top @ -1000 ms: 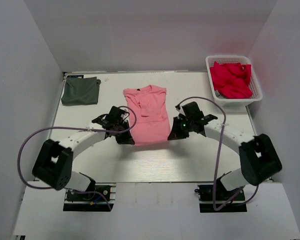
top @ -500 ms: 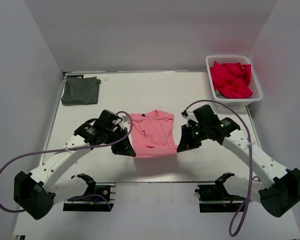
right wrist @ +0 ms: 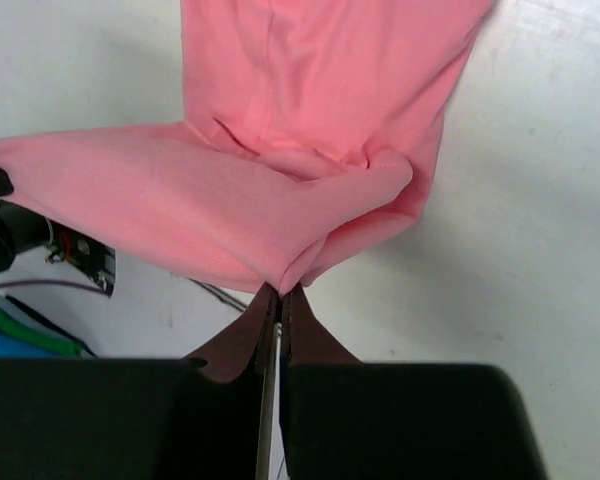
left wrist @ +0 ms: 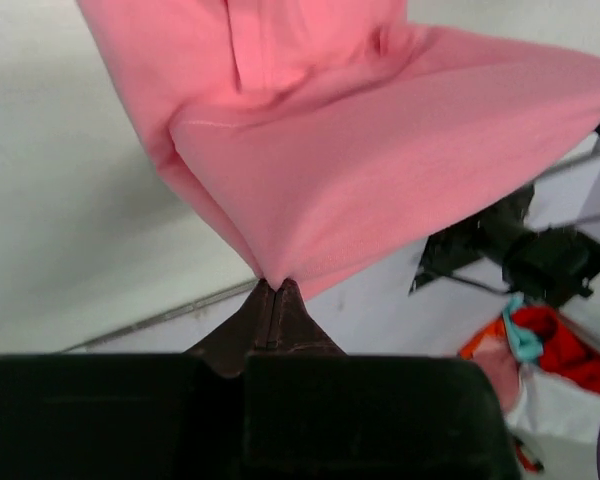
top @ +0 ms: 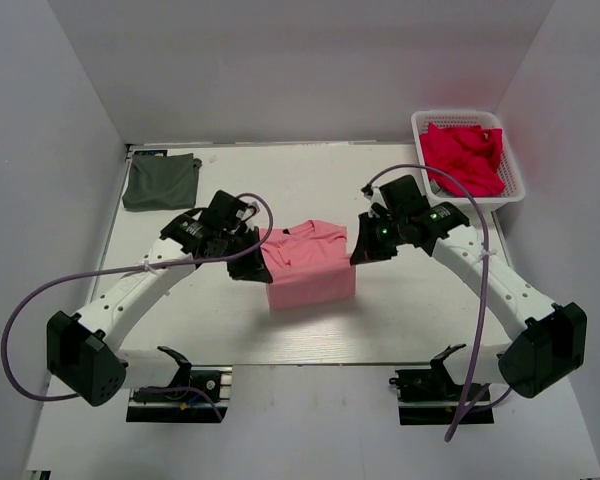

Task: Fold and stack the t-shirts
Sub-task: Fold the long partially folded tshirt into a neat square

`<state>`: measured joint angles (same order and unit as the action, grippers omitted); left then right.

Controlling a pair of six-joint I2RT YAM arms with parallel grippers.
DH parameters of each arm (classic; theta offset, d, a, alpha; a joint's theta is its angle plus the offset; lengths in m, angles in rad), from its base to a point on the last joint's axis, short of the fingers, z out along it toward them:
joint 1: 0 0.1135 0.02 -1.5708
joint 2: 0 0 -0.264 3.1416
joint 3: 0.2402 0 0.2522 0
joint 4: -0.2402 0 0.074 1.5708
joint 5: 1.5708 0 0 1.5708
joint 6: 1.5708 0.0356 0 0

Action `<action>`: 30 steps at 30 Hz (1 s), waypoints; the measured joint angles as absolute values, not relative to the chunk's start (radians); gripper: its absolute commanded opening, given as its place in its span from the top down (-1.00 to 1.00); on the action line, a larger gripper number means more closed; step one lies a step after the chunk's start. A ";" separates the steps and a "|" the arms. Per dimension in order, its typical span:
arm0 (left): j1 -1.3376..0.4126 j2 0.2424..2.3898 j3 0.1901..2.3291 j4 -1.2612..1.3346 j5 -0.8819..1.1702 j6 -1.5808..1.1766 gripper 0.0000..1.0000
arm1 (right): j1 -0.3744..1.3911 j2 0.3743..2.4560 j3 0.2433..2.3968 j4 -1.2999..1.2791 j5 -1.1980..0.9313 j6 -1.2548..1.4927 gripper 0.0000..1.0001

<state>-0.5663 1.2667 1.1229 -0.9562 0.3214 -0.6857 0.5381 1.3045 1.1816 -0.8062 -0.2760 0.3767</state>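
soft salmon-pink cloth t-shirt (top: 310,265) held at centre, near edge lifted | left gripper (left wrist: 275,290) clamped tight on one corner, right gripper (right wrist: 280,292) on the other, so the fold is kept taut | folded dark grey t-shirt (top: 161,181) laid at 10 o'clock, likely stack base

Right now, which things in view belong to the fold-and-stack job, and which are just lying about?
Job in hand: salmon-pink t-shirt, pinched at two corners by the left gripper and right gripper; dark grey t-shirt, folded, far left corner.

Also part of the job: white basket, far right; red cloth inside it.
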 measured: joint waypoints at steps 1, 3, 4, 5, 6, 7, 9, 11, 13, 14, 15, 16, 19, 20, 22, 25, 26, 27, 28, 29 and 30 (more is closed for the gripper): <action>-0.564 1.275 1.143 -0.957 0.300 -0.686 1.00 | 0.530 1.315 1.195 -0.800 -0.271 0.377 1.00; -0.559 1.293 1.184 -0.956 0.253 -0.689 1.00 | 0.518 1.339 1.220 -0.785 -0.261 0.377 1.00; -0.557 1.302 1.201 -0.954 0.234 -0.689 1.00 | 0.513 1.351 1.229 -0.776 -0.259 0.377 1.00; -0.554 1.309 1.216 -0.944 0.213 -0.689 1.00 | 0.507 1.367 1.240 -0.775 -0.260 0.378 1.00; -0.552 1.314 1.224 -0.937 0.197 -0.689 1.00 | 0.503 1.383 1.252 -0.773 -0.261 0.377 1.00; -0.549 1.321 1.234 -0.937 0.179 -0.691 1.00 | 0.497 1.402 1.268 -0.772 -0.262 0.377 1.00; -0.542 1.336 1.252 -0.933 0.144 -0.696 1.00 | 0.488 1.440 1.301 -0.757 -0.264 0.377 1.00; -0.532 1.356 1.269 -0.927 0.107 -0.702 1.00 | 0.480 1.467 1.320 -0.738 -0.265 0.377 1.00; -0.523 1.370 1.277 -0.912 0.084 -0.707 1.00 | 0.473 1.489 1.336 -0.725 -0.270 0.378 1.00; -0.518 1.377 1.279 -0.901 0.075 -0.708 1.00 | 0.469 1.499 1.345 -0.717 -0.274 0.378 1.00; -0.514 1.383 1.279 -0.890 0.067 -0.709 1.00 | 0.465 1.509 1.349 -0.706 -0.278 0.378 1.00; -0.509 1.391 1.279 -0.880 0.061 -0.710 1.00 | 0.461 1.518 1.353 -0.699 -0.283 0.380 1.00; -0.490 1.434 1.280 -0.839 0.056 -0.712 1.00 | 0.449 1.557 1.361 -0.671 -0.293 0.383 1.00; -0.482 1.456 1.280 -0.822 0.054 -0.713 1.00 | 0.445 1.574 1.364 -0.666 -0.295 0.383 1.00; -0.472 1.491 1.279 -0.794 0.050 -0.717 1.00 | 0.437 1.615 1.375 -0.655 -0.298 0.384 1.00; -0.452 1.530 1.270 -0.748 0.038 -0.722 1.00 | 0.425 1.687 1.400 -0.627 -0.306 0.384 1.00; -0.446 1.539 1.267 -0.733 0.033 -0.723 1.00 | 0.421 1.714 1.409 -0.617 -0.310 0.384 1.00; -0.439 1.549 1.266 -0.716 0.028 -0.723 1.00 | 0.418 1.744 1.427 -0.610 -0.315 0.385 1.00; -0.434 1.557 1.264 -0.689 0.024 -0.723 1.00 | 0.416 1.766 1.443 -0.601 -0.318 0.385 1.00; -0.427 1.569 1.264 -0.673 0.023 -0.723 1.00 | 0.412 1.800 1.466 -0.594 -0.321 0.386 1.00; -0.420 1.583 1.262 -0.648 0.023 -0.725 1.00 | 0.409 1.830 1.491 -0.592 -0.324 0.388 1.00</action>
